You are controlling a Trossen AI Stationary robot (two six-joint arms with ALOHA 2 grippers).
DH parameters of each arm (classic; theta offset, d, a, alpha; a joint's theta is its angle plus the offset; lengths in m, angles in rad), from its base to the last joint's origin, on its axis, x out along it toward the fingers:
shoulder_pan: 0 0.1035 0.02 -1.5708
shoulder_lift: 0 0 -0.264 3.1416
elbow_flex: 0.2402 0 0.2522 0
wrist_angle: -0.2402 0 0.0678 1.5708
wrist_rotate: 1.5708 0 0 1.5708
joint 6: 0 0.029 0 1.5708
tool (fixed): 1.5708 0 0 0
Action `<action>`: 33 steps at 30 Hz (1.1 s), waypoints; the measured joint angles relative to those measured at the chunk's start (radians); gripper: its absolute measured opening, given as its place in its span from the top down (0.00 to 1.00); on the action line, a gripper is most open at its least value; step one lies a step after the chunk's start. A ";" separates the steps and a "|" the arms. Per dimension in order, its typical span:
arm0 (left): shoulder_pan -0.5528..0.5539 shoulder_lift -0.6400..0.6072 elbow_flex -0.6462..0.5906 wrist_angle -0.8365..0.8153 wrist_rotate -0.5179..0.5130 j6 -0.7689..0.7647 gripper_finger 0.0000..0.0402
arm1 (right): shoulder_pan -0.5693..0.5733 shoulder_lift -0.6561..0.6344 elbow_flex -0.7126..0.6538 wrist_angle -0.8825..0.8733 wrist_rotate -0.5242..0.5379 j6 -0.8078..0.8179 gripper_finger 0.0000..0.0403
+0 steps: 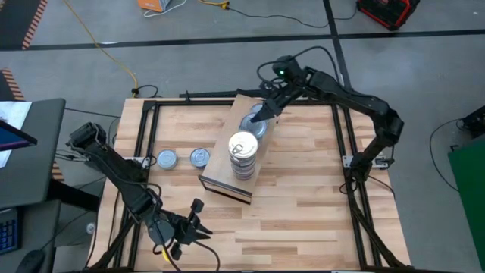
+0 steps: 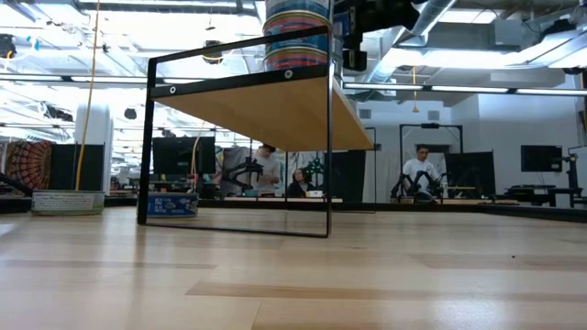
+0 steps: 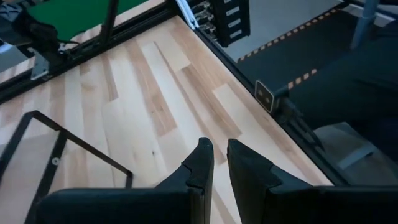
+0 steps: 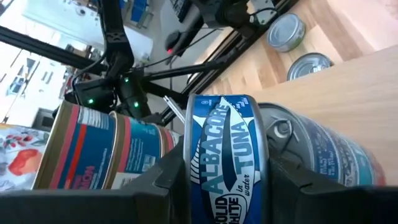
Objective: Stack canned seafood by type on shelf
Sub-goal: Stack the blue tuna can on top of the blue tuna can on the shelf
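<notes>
The shelf (image 1: pixel 224 168) is a light-wood board on a black frame in the middle of the table. On it stands a stack of tins with a pale pull-tab top (image 1: pixel 243 147) and red-and-blue labels (image 4: pixel 93 149). Beside the stack, toward the far edge, my right gripper (image 4: pixel 227 169) is shut on a blue tuna tin (image 4: pixel 227 134). This tin hangs over a blue-grey tin (image 4: pixel 317 152) that lies on the board. Two more blue-grey tins (image 1: pixel 167 159) (image 1: pixel 199 157) rest on the tabletop left of the shelf. My left gripper (image 3: pixel 219 152) is shut and holds nothing near the table's front left (image 1: pixel 198 226). My right gripper pinches the blue tuna tin by its two flat ends (image 4: pixel 186 171), one finger (image 4: pixel 163 186) on each, so the label faces the wrist camera. The fingers come from the table's far right, slanting a little downward. Whether the tin touches the tin beneath it, I cannot tell.
The black frame rails (image 1: pixel 151 136) run along the table's edges. The low view shows the shelf board (image 2: pixel 275 110) raised above the tabletop on its thin black frame (image 2: pixel 328 137). Bare wood lies to the shelf's right (image 1: pixel 303 167). People sit in the room far behind the table.
</notes>
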 joint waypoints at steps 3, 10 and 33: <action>0.000 0.000 0.000 -0.015 0.012 -0.016 0.89 | 0.002 0.009 -0.001 0.011 0.007 -0.002 0.53; 0.000 0.000 0.000 -0.020 0.012 -0.018 0.89 | 0.002 0.009 -0.003 -0.015 0.016 0.003 0.37; -0.002 0.000 0.000 -0.016 0.019 -0.008 0.89 | -0.002 -0.044 -0.003 -0.136 0.105 -0.029 0.30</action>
